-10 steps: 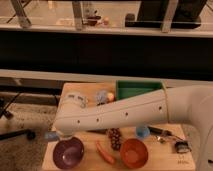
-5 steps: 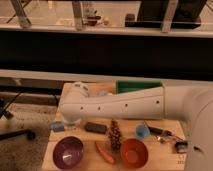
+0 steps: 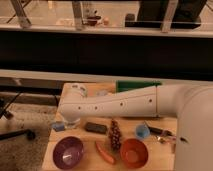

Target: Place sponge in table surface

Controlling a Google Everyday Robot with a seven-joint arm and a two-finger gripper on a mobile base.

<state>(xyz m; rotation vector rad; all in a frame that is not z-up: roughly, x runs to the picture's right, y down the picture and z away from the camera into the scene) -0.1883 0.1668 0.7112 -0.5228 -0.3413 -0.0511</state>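
Observation:
The sponge (image 3: 57, 126), a small pale blue-grey block, is at the left edge of the table surface (image 3: 86, 144), a light tan wooden top. My gripper (image 3: 64, 124) hangs from the white arm that reaches across the table from the right. It is shut on the sponge and holds it over the table's left edge. I cannot tell whether the sponge touches the wood.
A purple bowl (image 3: 68, 151), an orange-red carrot-like piece (image 3: 105, 151) and an orange bowl (image 3: 134, 152) stand along the front. A black bar (image 3: 96, 128), a dark bunch (image 3: 115, 134) and a blue cup (image 3: 142, 132) lie mid-table. A green tray (image 3: 137, 85) is behind the arm.
The arm has swung back from the front of the table, uncovering more of the black bar and the dark bunch. The sponge has stayed at the gripper near the left edge.

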